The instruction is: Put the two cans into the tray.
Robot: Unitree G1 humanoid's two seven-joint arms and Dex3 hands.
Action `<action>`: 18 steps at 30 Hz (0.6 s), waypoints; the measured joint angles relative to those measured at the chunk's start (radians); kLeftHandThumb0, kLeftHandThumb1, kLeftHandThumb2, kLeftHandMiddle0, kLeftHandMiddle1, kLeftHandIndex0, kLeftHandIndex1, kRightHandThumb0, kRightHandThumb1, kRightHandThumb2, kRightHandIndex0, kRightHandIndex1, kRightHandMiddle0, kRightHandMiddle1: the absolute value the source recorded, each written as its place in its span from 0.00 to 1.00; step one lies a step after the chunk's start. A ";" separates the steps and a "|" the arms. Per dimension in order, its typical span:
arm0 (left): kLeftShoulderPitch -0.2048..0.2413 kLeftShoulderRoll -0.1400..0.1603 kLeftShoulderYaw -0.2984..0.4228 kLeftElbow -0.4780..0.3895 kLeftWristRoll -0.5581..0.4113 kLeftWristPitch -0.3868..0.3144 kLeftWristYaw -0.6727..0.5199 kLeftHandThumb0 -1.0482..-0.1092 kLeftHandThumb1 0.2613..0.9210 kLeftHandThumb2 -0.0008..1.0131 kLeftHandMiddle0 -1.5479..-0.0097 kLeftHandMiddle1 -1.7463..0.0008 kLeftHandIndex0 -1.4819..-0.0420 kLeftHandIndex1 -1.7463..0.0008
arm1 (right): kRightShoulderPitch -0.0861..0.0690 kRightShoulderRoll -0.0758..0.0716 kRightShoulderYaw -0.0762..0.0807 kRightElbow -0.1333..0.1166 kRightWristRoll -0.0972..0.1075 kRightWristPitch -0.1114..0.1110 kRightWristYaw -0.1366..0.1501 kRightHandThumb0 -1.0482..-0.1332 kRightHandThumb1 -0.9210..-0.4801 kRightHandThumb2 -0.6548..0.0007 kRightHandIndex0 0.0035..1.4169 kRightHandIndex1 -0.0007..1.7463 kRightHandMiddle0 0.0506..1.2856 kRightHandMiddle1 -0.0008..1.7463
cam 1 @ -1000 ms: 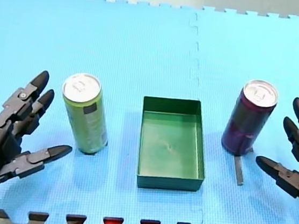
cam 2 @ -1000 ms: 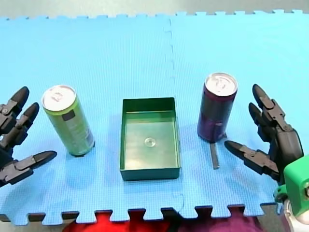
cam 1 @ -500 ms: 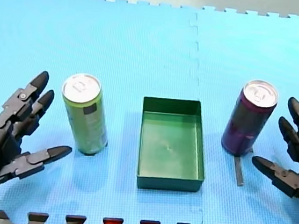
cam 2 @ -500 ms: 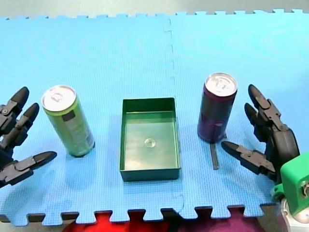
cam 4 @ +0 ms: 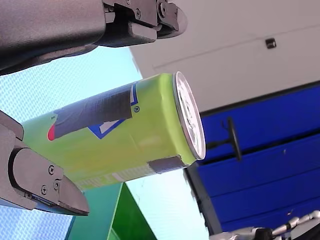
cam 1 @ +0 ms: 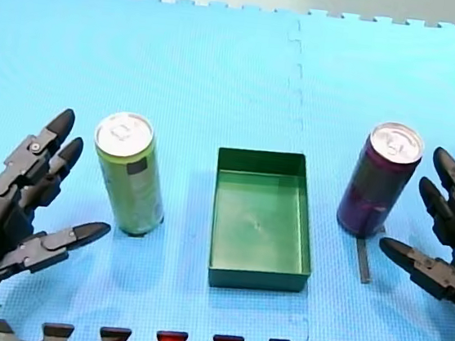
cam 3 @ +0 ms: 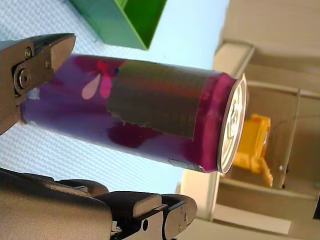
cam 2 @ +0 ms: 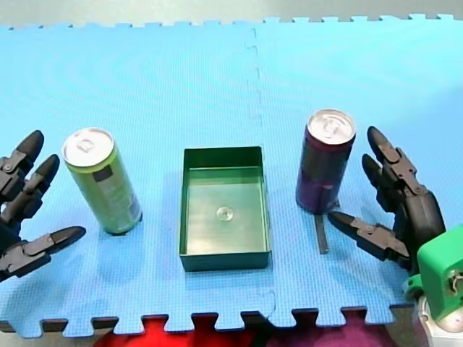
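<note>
Seen from the robot's head, looking down on a blue foam mat (cam 1: 222,71) made of interlocking tiles. Nearest, at the lower left of the frame, the left hand (cam 1: 18,200) is on the mat side of the near edge, fingers uncurled and gripping nothing. At the lower right, the right hand (cam 2: 414,210) is likewise uncurled and holding nothing. Between them, in the lower centre, sits a green tray (cam 1: 256,277), a shallow rectangular box. Just right of the left hand a green can (cam 1: 132,180) stands upright, left of the tray and apart from it. Just left of the right hand a purple can (cam 1: 378,188) stands upright, right of the tray, with a short grey strip (cam 1: 363,260) on the mat at its base (whether any fingertip touches either can cannot be told). The first wrist view shows the purple can close between dark fingers (cam 3: 35,60); the second wrist view shows the green can the same way. Farther back, a tile seam (cam 1: 298,71) runs to the mat's top edge.
</note>
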 measured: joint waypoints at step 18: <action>0.006 0.000 -0.001 -0.014 -0.003 0.001 -0.002 0.00 0.73 0.00 0.88 1.00 0.93 1.00 | -0.033 0.011 0.011 0.013 -0.019 0.017 -0.021 0.36 0.41 1.00 0.21 0.00 0.18 0.00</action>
